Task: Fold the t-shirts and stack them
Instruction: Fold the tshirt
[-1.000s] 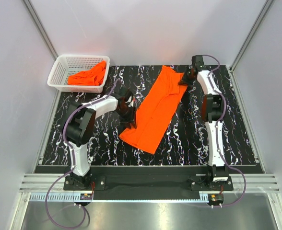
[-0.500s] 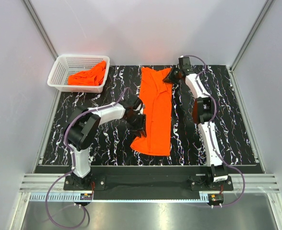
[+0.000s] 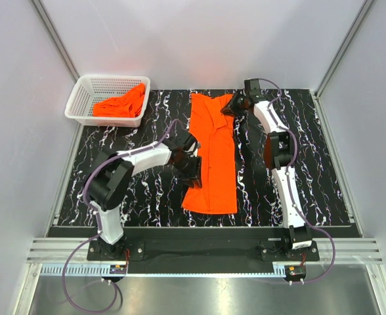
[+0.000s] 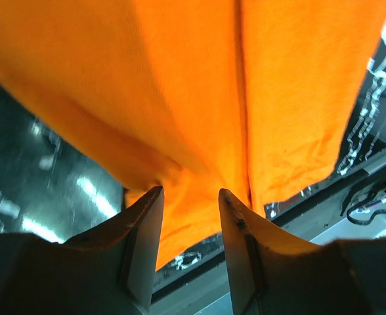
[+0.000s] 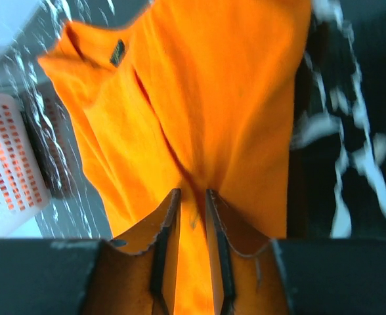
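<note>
- folded t-shirt (image 3: 216, 154): bright orange, lies flat on the table (image 3: 324, 164) as a long narrow strip, roughly mid-table. It runs from the far edge toward the arm bases, collar end far.
- handling, my read: thin, soft, very light, no stiffness at all. It drapes and puckers wherever it is pinched, and anything not held sags or drags. Not fragile. The layers may slide on each other and the dark tabletop looks glossy, so the fold could creep open if pulled fast.
- where to grip, my read: edges and corners of the strip, through all layers at once. Two holds well apart keep it taut; a mid-panel pinch just bunches it.
- left gripper (image 3: 193, 172): at the strip's left edge, toward the near end. Jaws stand partly apart with the orange cloth lying loose beneath them, so they do not pinch the shirt.
- right gripper (image 3: 230, 107): at the far right corner by the collar end. Jaws nearly together, cloth between, creases converge there. Opening and letting go of the shirt.
- second t-shirt (image 3: 121, 104): crumpled in the basket (image 3: 76, 97), far left corner of the table, well apart from the strip, not yet folded.
</note>
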`<state>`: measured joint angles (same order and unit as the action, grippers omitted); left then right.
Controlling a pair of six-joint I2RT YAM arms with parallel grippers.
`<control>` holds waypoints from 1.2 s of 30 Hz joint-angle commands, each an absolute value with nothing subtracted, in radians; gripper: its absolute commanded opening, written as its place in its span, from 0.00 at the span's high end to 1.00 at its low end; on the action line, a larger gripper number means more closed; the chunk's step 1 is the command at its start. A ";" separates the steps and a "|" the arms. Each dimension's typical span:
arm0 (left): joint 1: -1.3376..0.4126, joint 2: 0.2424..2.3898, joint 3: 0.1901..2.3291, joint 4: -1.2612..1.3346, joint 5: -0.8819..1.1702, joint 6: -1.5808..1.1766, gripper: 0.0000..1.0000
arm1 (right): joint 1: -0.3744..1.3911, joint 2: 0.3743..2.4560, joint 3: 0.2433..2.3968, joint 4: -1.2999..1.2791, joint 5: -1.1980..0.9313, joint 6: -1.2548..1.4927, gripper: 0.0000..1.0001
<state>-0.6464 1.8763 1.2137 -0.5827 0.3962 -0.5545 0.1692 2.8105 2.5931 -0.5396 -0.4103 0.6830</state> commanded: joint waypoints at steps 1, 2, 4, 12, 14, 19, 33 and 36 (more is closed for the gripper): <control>-0.647 1.729 1.190 -0.620 0.347 -0.548 0.56 | 0.175 2.666 2.582 -0.702 -0.416 0.651 0.70; -0.647 1.701 1.168 -0.627 0.338 -0.548 0.56 | 0.175 2.643 2.582 -0.783 -0.402 0.628 0.69; -0.649 1.620 1.143 -0.644 0.313 -0.554 0.55 | 0.176 2.545 2.522 -0.836 -0.381 0.597 0.65; -0.644 1.399 1.036 -0.676 0.285 -0.589 0.50 | 0.178 2.052 1.944 -0.865 -0.302 0.506 0.48; -0.638 1.368 1.005 -0.676 0.290 -0.591 0.49 | 0.183 1.958 1.749 -0.858 -0.301 0.489 0.42; -0.601 1.296 0.954 -0.675 0.296 -0.569 0.46 | 0.184 1.654 1.355 -0.784 -0.346 0.494 0.33; -0.508 1.382 0.809 -0.508 0.485 -0.566 0.45 | 0.204 1.243 0.635 -0.520 -0.594 0.667 0.33; -0.509 1.426 0.752 -0.409 0.537 -0.615 0.44 | 0.207 1.285 0.600 -0.471 -0.640 0.676 0.35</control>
